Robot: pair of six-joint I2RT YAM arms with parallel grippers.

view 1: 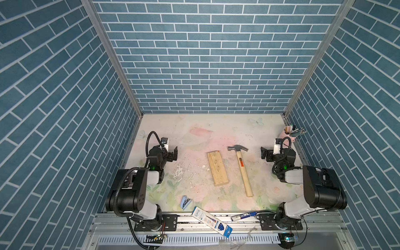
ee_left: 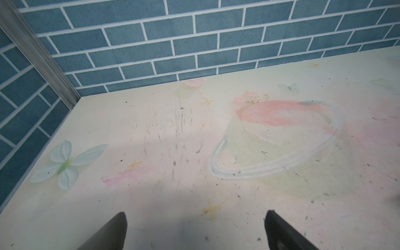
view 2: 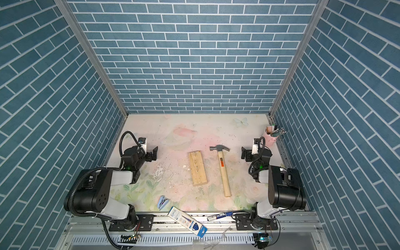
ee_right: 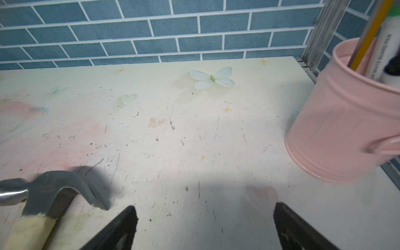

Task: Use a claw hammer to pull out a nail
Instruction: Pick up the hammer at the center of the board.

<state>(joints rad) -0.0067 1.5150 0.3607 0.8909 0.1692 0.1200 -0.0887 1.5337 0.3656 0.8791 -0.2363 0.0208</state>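
The claw hammer [view 1: 243, 171] [view 2: 224, 173] lies flat on the table right of centre, its pale wooden handle towards the front and its grey steel head [ee_right: 54, 190] at the far end. Left of it lies a pale wooden block [view 1: 217, 168] [view 2: 197, 168] with small dark marks on top; the nail cannot be made out there. My right gripper [view 1: 264, 154] [ee_right: 204, 205] is open and empty, low over the table just right of the hammer head. My left gripper [view 1: 174, 154] [ee_left: 195, 213] is open and empty over bare table, well left of the block.
A pink cup [view 1: 289, 132] [ee_right: 337, 129] of pens stands at the back right, close to the right gripper. A blue stapler [view 1: 185, 202], a pen box [view 1: 211, 220] and a marker [view 1: 243, 216] lie at the front edge. Blue brick walls enclose three sides.
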